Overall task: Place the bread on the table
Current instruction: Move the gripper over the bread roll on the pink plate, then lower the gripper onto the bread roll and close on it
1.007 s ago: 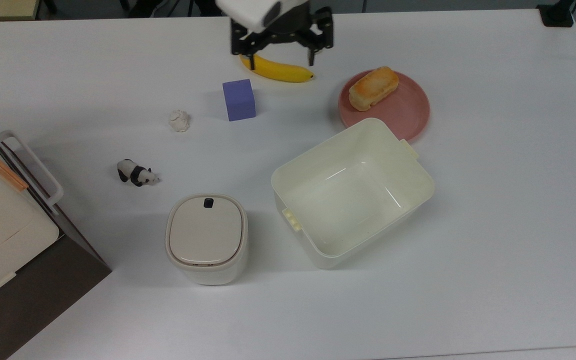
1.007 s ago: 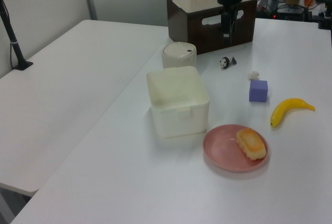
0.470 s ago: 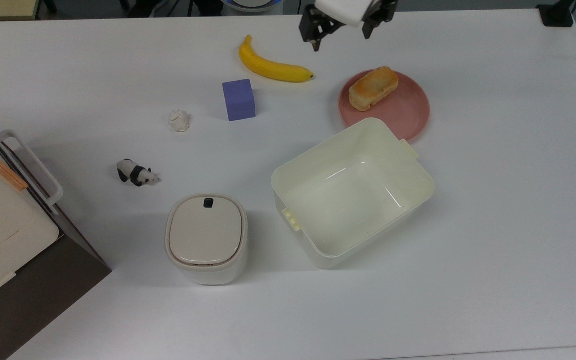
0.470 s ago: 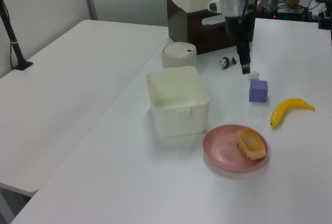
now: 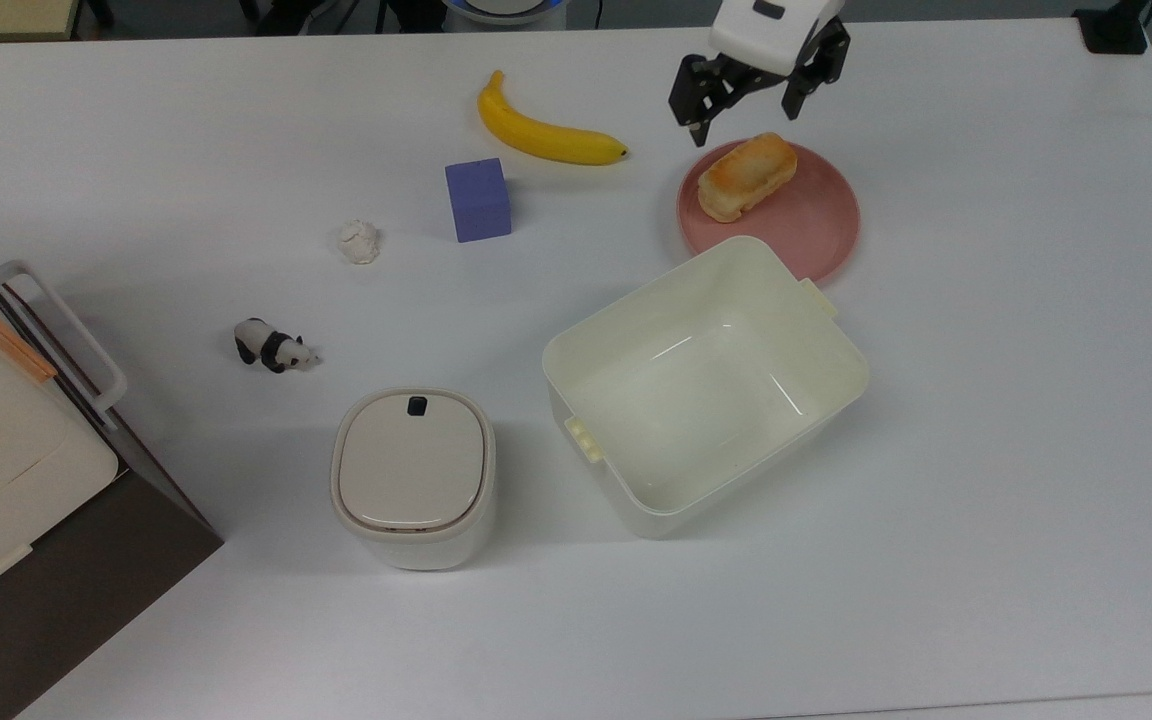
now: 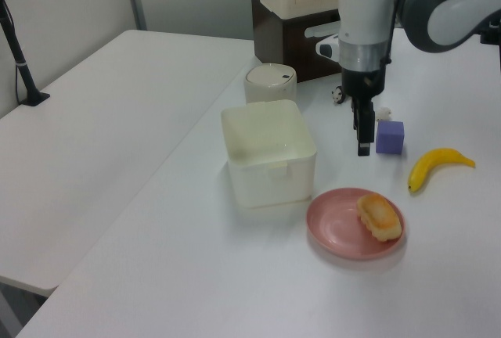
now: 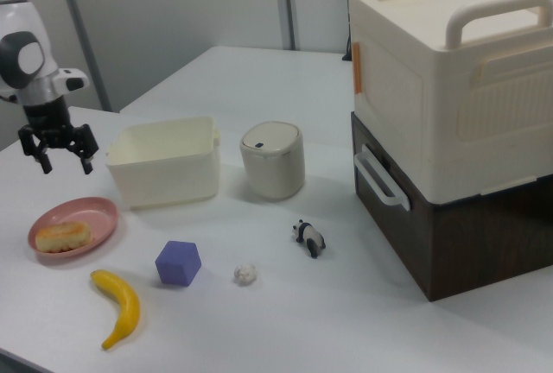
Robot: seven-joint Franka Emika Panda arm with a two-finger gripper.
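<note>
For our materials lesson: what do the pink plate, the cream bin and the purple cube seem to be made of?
Pink plate: probably plastic, matte even colour.
Cream bin: plastic, glossy, with light streaks on its inner floor and moulded tabs.
Purple cube: possibly foam or painted wood, dull and without shine.

A white table [image 5: 986,400] is seen carrying a pink plate [image 5: 816,225], a cream bin [image 5: 706,385], a lidded cream canister [image 5: 414,478], a purple cube [image 5: 478,200], a banana [image 5: 546,135], a small white lump [image 5: 359,241] and a panda figurine [image 5: 274,346]. A brown-and-cream stacked box [image 7: 449,123] is set at the top view's left edge.
</note>
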